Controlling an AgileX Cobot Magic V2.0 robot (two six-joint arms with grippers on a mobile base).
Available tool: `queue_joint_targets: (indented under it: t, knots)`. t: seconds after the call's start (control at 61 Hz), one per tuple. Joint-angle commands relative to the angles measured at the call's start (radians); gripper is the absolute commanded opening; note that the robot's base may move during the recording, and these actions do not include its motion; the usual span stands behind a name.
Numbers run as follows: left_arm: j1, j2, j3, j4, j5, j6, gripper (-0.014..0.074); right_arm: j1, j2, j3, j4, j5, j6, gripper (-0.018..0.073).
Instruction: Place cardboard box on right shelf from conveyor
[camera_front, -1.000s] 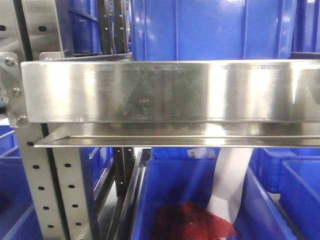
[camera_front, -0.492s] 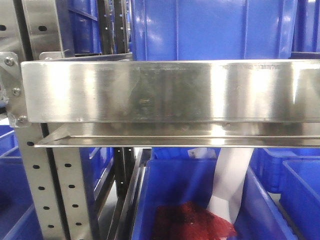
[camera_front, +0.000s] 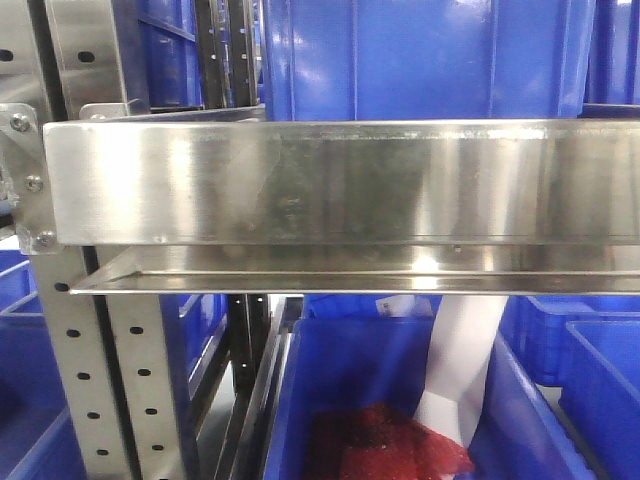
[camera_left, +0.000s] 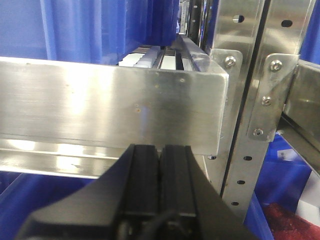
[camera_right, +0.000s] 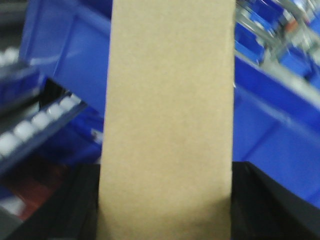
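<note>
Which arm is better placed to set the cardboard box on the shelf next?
Right. The cardboard box sits in the right gripper, so that arm likely only has to carry it to the right shelf. The left gripper is shut and empty, facing a steel shelf lip.

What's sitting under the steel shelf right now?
A blue bin under the shelf holds something red and a white strip. The shelf's front lip hides the strip's top and the bin's back.
</note>
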Motion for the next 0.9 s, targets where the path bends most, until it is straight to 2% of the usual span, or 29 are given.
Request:
queue_joint_targets:
  t: [0.0,0.115,0.18,0.295,0.59,0.885]
  knots:
    - [-0.003,-0.015,0.008,-0.006,-0.087,0.000,-0.0116,0.065,0.093,-0.074,0.003,-0.116,-0.212,0.0235]
    - [-0.003,-0.015,0.008,-0.006,-0.087,0.000,-0.0116,0.169,0.185,-0.090,0.003,-0.129,-0.459,0.0235]
    - [-0.003,-0.015,0.008,-0.006,-0.087,0.000,-0.0116,0.203,0.236,-0.090,0.003,-0.138,-0.578,0.0235]
    - [-0.003,-0.015,0.008,-0.006,-0.087,0.000,-0.0116,0.221,0.318,-0.090,0.003,-0.180,-0.687,0.0235]
    - [-0.003,-0.015,0.008,-0.006,-0.087,0.000,-0.0116,0.205,0.520,-0.090,0.002,-0.301,-0.718,0.0235]
    - [-0.003,-0.015,0.008,-0.006,-0.087,0.000,-0.0116,0.198,0.593,-0.090,-0.033,-0.307,-0.718,0.0235]
